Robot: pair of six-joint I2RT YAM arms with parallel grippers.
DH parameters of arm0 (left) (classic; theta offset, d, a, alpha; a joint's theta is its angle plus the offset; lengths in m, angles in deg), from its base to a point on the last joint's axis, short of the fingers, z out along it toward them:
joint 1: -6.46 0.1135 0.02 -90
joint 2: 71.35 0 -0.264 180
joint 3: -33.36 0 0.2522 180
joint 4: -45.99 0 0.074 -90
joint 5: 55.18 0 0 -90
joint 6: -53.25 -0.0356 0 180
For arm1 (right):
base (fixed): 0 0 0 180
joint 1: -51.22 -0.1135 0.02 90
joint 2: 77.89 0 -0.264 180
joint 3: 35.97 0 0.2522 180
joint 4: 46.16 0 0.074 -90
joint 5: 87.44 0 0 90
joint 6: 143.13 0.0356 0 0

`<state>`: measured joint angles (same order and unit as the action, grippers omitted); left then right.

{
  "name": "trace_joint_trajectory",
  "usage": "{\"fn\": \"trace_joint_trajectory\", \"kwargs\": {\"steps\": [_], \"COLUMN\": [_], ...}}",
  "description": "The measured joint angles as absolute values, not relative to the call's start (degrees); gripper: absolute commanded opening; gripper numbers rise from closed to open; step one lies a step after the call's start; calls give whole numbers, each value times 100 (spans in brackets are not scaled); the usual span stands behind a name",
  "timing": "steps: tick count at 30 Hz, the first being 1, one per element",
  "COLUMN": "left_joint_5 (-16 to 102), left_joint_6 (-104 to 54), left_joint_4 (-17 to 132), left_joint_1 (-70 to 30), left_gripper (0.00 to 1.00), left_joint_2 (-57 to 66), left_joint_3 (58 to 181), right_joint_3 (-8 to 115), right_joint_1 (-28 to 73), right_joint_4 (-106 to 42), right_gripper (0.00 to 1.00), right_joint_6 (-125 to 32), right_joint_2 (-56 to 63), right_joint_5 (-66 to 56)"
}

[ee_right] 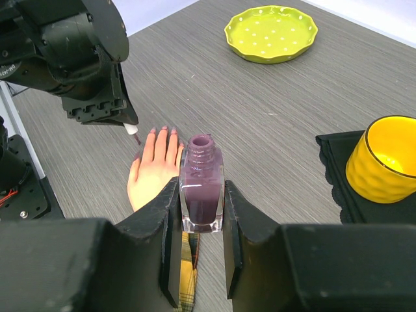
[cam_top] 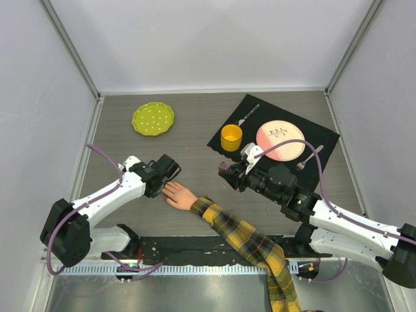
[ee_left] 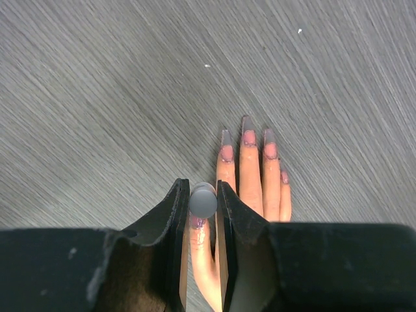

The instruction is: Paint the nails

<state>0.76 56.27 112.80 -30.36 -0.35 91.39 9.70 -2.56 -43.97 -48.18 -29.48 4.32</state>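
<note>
Mannequin hand (cam_top: pixel 177 195) lies palm down at the lower centre-left of the top view, on the grey tabletop (cam_top: pixel 195 130), its plaid sleeve (cam_top: pixel 250 244) trailing toward the lower right. Your left gripper (cam_top: pixel 160 188) hovers at its fingertips. The right gripper (cam_top: pixel 229 175) sits apart, right of centre, closed on the polish bottle (cam_top: pixel 225 168).

In the left wrist view, the gripper is clamped on the grey brush cap (ee_left: pixel 203 201), low in the frame above the thumb. The nails (ee_left: pixel 249 138) of the 4 fingers fan out higher up and look tinted pink-purple. Lower the brush gently and stroke from base to tip, staying off the skin.

In the right wrist view, the bottle stands upright and uncapped between the fingers. Hold it level so you can re-dip cleanly.
</note>
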Motion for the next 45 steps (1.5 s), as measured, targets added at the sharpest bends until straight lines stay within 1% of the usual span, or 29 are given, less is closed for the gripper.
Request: {"fn": "trace_joint_trajectory", "kwargs": {"steps": [14,23,45], "left_joint_5": [581,808,854], "left_joint_6": [4991,4829,4829], "left_joint_4": [11304,11237,10966], "left_joint_1": [-3027,-3027,-3027], "left_gripper": [0,0,0], "left_joint_2": [-544,-372,-166], "left_joint_3": [9095,9062,9008], "right_joint_3": [970,970,970], "right_joint_1": [-256,-256,-256], "right_joint_4": [-4397,-4397,-4397], "right_gripper": [1,1,1], "right_joint_6": [-4816,-4807,-4801], "right_joint_2": [-2924,-2924,-2924], "right_joint_5": [391,391,391]}}
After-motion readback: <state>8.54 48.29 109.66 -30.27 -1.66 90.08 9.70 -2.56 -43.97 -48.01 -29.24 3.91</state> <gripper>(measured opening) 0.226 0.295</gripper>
